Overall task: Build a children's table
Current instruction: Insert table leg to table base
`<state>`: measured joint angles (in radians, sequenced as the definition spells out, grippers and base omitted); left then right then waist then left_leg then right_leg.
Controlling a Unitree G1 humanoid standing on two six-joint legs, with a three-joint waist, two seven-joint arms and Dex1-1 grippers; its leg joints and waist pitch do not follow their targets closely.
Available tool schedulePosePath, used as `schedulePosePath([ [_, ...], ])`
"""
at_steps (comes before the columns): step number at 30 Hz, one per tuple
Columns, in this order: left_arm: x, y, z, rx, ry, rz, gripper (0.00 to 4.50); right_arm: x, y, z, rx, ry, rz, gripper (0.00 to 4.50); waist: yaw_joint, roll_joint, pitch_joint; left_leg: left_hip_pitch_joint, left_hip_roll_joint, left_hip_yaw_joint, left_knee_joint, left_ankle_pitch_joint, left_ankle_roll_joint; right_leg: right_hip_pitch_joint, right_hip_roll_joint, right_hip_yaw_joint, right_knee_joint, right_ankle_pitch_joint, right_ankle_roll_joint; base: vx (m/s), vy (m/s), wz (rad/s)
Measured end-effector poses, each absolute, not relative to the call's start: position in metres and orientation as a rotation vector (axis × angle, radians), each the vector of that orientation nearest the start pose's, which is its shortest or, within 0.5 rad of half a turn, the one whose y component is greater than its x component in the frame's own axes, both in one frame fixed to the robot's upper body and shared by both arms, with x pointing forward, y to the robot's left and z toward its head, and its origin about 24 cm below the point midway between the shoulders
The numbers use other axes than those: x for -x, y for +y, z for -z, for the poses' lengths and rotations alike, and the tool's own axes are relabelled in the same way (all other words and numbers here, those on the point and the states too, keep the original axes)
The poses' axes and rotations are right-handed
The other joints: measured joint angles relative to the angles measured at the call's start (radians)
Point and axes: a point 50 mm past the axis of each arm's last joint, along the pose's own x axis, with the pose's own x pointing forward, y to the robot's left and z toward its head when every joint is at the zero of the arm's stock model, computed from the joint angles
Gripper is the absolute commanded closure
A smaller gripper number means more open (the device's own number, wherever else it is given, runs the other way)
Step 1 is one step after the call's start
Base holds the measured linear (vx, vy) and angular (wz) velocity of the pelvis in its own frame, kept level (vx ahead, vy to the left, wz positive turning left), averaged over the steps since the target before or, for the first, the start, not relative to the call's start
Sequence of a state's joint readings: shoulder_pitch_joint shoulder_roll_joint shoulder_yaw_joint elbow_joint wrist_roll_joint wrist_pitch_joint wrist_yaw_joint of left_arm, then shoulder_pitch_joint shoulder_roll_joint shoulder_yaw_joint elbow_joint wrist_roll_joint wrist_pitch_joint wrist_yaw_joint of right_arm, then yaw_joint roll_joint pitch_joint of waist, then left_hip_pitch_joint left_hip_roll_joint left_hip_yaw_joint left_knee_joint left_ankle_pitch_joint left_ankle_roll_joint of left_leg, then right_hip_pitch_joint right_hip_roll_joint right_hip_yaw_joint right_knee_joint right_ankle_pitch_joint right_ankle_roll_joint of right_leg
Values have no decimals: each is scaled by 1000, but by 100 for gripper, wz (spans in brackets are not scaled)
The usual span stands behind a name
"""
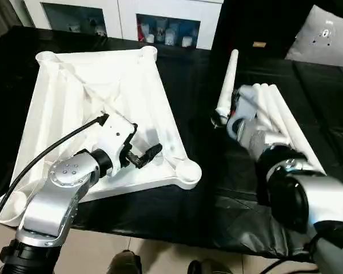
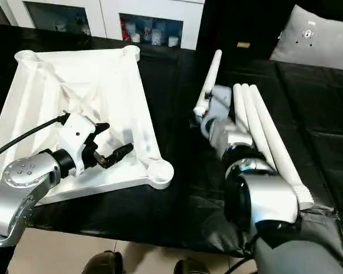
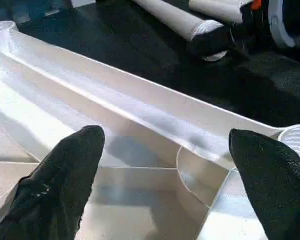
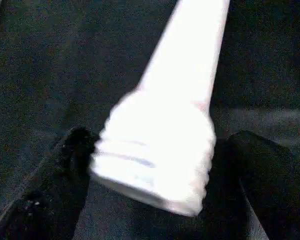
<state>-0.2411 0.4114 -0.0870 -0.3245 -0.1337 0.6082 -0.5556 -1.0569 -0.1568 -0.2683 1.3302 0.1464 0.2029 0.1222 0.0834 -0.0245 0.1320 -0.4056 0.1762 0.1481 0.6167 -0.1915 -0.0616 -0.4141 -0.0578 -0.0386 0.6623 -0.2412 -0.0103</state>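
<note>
Children's table, unassembled, on a black-covered surface (image 1: 194, 211).
Item 1: white plastic rectangular top (image 1: 131, 85), ribbed underside up, round sockets at its corners, lying on the robot's left half of the surface. The left hand (image 1: 138, 153) hovers over its near edge, black fingers (image 3: 65, 170) spread, pinching nothing.
Item 2: three long white tapered tube legs (image 2: 257, 125), side by side on the right half.
Item 3: fourth white tapered leg (image 1: 226, 85), just left of those, its ribbed wide end between the right hand's (image 4: 155, 165) fingers, which close on it.
Beyond: white cabinet (image 1: 120, 14) with glass fronts.
</note>
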Motion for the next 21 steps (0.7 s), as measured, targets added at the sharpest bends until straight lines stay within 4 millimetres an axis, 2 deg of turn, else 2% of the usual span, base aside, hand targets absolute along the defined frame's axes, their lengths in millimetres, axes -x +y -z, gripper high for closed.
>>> schedulePosePath([
  [13, -270, 147, -120, -276, 155, 709, 0, -399, -147, -74, -189, 437, -111, 132, -4, 0, 1, 0, 0, 4, -6, 2, 3, -3, 0, 2, -1, -1, -1, 0, 0, 0],
  [21, -270, 146, -121, -281, 157, 727, 0, -399, -148, -74, -188, 429, -112, 139, -6, 0, 0, 0, 0, 5, -6, 2, 3, -3, 0, 2, -1, -1, -1, 0, 0, 0],
])
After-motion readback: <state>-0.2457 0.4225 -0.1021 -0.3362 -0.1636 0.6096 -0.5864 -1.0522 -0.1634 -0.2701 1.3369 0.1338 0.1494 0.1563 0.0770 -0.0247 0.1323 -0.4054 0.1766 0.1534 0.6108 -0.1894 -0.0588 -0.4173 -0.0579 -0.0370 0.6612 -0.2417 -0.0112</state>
